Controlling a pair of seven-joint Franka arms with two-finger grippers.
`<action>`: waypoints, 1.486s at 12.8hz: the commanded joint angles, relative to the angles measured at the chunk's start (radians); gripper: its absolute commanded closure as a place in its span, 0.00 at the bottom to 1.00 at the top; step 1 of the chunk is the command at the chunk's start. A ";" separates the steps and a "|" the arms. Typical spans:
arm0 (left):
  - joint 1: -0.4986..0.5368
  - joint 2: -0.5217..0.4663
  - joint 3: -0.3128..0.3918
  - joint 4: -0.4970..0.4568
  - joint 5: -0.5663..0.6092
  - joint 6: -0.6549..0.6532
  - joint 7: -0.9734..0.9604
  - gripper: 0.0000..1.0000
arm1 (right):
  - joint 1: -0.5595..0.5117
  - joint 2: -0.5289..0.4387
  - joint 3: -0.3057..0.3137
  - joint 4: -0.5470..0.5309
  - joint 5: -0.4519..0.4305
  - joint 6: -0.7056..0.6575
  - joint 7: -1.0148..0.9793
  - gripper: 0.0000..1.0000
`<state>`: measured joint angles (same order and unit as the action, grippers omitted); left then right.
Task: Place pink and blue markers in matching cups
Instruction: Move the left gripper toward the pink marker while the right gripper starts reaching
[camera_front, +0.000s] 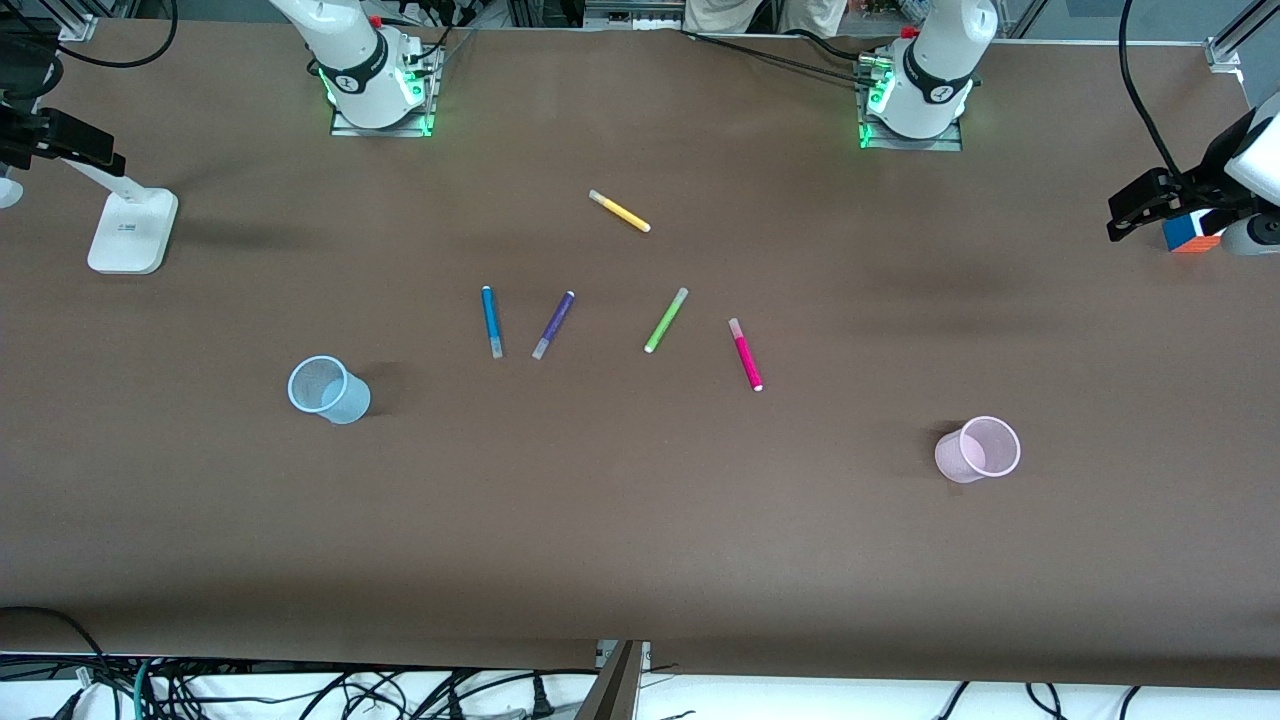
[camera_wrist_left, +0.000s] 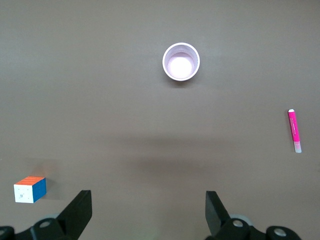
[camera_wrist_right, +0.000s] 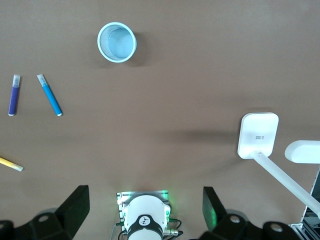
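Here, blue cup (camera_front: 329, 390) and pink cup (camera_front: 978, 449) both empty, left jaws and right jaws wide open, holding nothing

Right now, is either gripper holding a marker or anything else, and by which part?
Nothing is held. The left gripper and the right gripper are both open and empty, high above the table; the pink marker and blue marker lie untouched.

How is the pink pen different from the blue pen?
The pink pen is magenta and lies toward the left arm's end of the table; the blue pen is blue and lies toward the right arm's end. The pink pen slants more. Both lie flat, pale-capped, outside any cup.
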<state>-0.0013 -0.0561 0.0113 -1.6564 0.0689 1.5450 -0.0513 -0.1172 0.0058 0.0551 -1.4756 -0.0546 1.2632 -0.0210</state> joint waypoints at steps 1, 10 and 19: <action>0.007 0.007 -0.008 0.018 0.020 -0.019 -0.004 0.00 | -0.012 0.007 0.006 0.021 0.015 -0.007 0.010 0.00; -0.003 0.036 -0.066 0.017 0.028 -0.017 -0.104 0.00 | -0.012 0.008 0.006 0.021 0.015 -0.005 0.010 0.00; -0.020 0.180 -0.111 0.104 0.014 0.080 -0.255 0.00 | -0.006 0.016 0.009 0.023 0.013 0.005 0.010 0.00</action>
<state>-0.0068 0.0555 -0.0814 -1.6384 0.0690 1.6322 -0.2365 -0.1170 0.0101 0.0567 -1.4756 -0.0544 1.2705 -0.0187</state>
